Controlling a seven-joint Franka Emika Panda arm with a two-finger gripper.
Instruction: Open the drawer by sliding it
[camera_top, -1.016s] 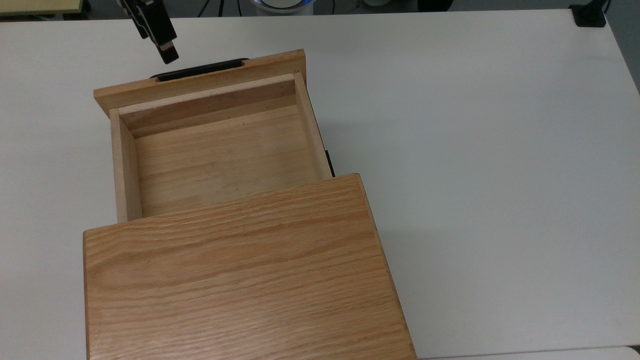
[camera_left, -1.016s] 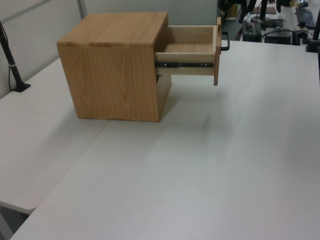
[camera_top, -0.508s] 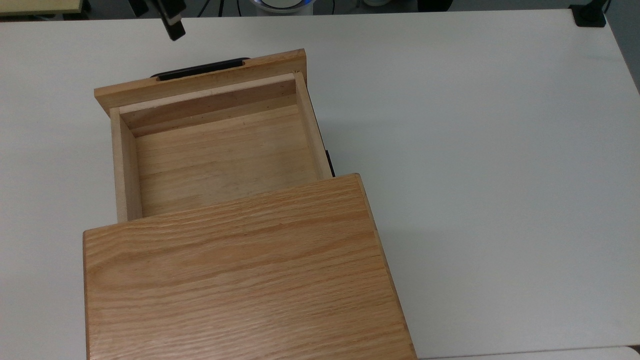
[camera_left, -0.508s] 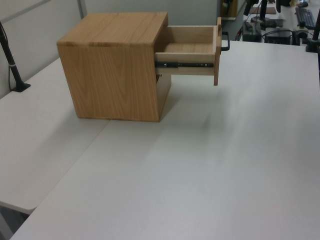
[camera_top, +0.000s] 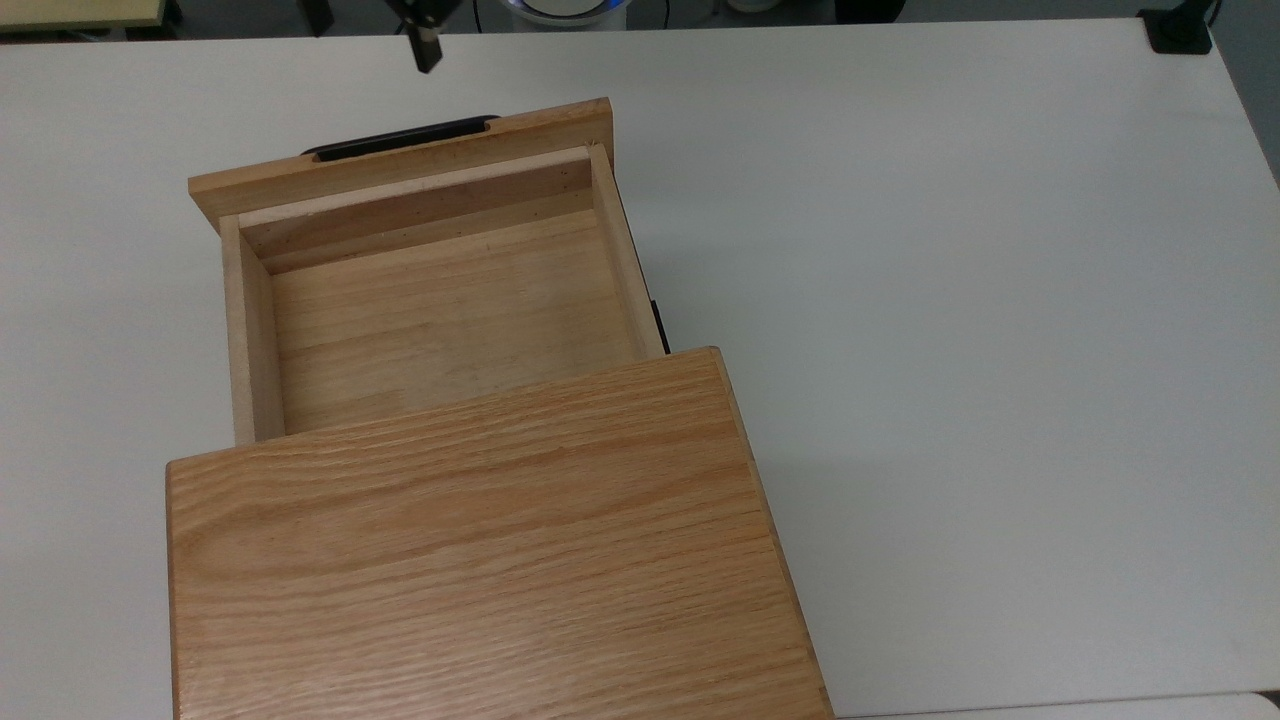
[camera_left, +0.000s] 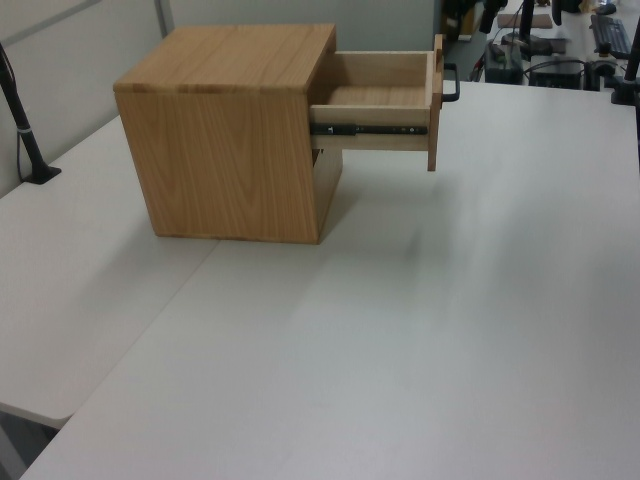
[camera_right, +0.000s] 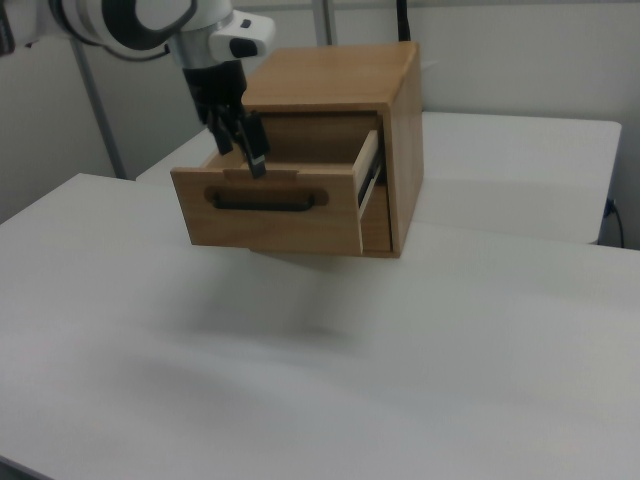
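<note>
The gripper (camera_top: 424, 45) has lifted off and swung away over the last sec: it hung just beside the handle (camera_top: 400, 138) toward the top view's left, and now sits at the top view's upper edge, further to the top view's right and apart from the bar. In the right view it hangs above the front panel's top edge, holding nothing; fingers aren't fully closed, but how far open can't be told. The drawer (camera_top: 430, 290) hasn't shifted: pulled well out of the cabinet (camera_top: 480, 560), inside empty, slide rail (camera_left: 372, 128) exposed in the left view. Judgement: the sliding is done and the arm is retreating.

Edges & room: the front panel overhangs the tabletop (camera_top: 950, 300) w/ a gap beneath. Wide bare tabletop lies to the top view's right of the drawer and in front of the panel, so there's plenty of clearance. The tabletop's far edge runs close behind the gripper.
</note>
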